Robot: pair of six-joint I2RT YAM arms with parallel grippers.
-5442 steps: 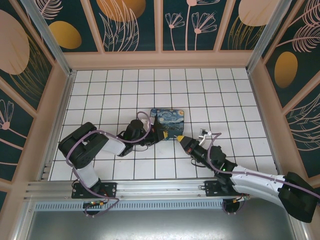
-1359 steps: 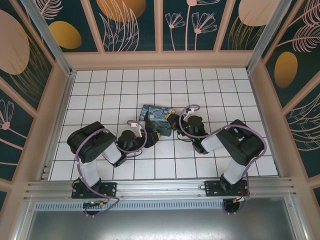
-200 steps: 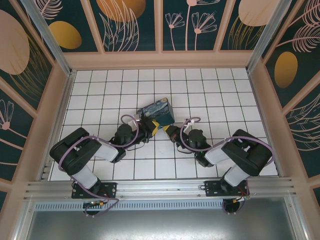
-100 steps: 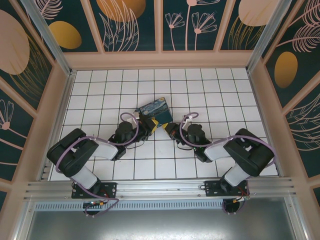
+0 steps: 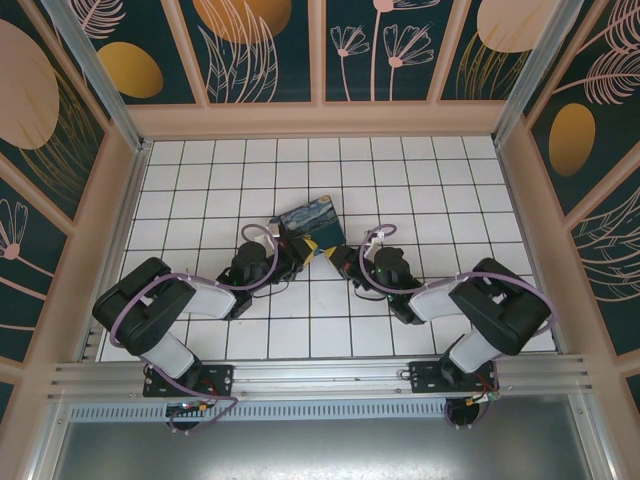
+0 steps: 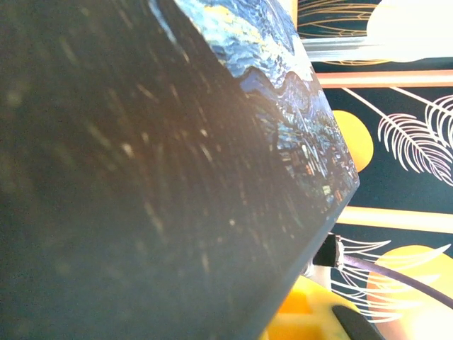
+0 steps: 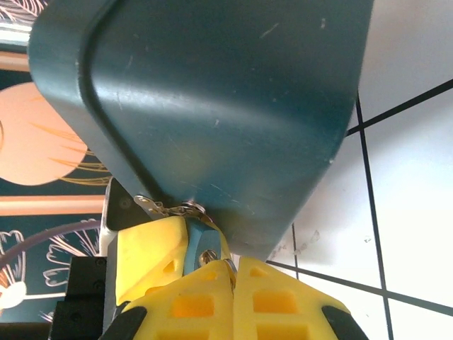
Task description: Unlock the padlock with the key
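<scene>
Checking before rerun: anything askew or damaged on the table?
The printed box sits skewed to the tile grid and looks tipped up, with the left claw and right claw at its near edge. No spill or damage visible.

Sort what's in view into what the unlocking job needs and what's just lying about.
For the job: box; padlock, at the edge of the box; right end effector, shut beside it; left end effector, at the box; key, too small to make out.
Just around: purple cables; tiled floor.
</scene>
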